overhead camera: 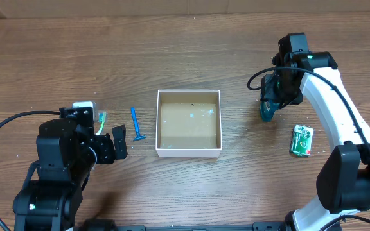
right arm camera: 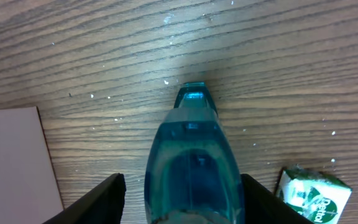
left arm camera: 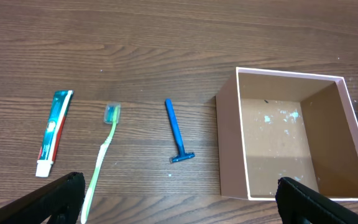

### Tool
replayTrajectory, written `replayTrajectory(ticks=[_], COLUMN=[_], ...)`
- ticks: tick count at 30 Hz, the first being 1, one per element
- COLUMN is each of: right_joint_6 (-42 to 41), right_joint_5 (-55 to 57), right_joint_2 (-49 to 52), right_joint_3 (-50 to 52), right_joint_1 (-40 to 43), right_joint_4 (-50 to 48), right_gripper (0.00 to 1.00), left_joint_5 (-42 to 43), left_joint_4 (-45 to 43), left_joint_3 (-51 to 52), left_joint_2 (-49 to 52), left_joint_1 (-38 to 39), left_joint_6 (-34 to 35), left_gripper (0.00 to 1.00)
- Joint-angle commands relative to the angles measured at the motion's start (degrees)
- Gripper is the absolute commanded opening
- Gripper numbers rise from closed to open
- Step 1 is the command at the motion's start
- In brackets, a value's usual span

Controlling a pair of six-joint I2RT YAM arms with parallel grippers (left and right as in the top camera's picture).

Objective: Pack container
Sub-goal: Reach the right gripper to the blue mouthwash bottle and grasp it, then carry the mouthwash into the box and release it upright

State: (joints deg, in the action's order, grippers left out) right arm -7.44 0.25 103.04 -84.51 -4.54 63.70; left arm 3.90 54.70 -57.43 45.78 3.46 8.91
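Note:
The container, a square shallow box with white walls and a tan floor, sits mid-table and is empty; it also shows in the left wrist view and at the left edge of the right wrist view. My right gripper is open, its fingers straddling a translucent blue bottle that stands on the table right of the container; in the right wrist view the bottle fills the gap, with a small space at the left finger. My left gripper is open wide and empty.
Left of the container lie a blue razor, a green toothbrush and a toothpaste tube. The razor also shows from overhead. A green packet lies right of the bottle, near my right fingers.

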Motion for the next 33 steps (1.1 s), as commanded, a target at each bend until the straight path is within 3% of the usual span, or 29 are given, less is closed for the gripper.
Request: replayTrajectory(ticks=[1, 18, 23, 29, 33], right_joint_6=[0.2, 0.1, 0.1, -0.3, -4.5], right_joint_5=[-0.3, 1.6, 1.5, -1.0, -1.0], right_joint_2=[-0.7, -0.7, -2.5, -10.6, -14.1], right_joint_3=[-1.3, -1.3, -2.4, -11.1, -20.7], right_joint_1=[0.1, 0.1, 0.0, -3.5, -11.3], right_joint_4=[-0.2, -1.2, -1.2, 4.8, 12.2], right_gripper=[0.56, 0.29, 0.04, 0.04, 0.04], left_joint_5=[0.4, 0.4, 0.4, 0.2, 0.2], left_joint_4=[-0.1, -0.1, -0.1, -0.1, -0.1], left_joint_3=[-1.8, -1.8, -1.8, -1.8, -1.8], left_joint_2=[-0.1, -0.1, -0.1, -0.1, -0.1], left_joint_1=[0.3, 0.3, 0.3, 0.3, 0.3], left_joint_6=[0.3, 0.3, 0.3, 0.3, 0.3], left_gripper=[1.00, 1.00, 1.00, 1.00, 1.00])
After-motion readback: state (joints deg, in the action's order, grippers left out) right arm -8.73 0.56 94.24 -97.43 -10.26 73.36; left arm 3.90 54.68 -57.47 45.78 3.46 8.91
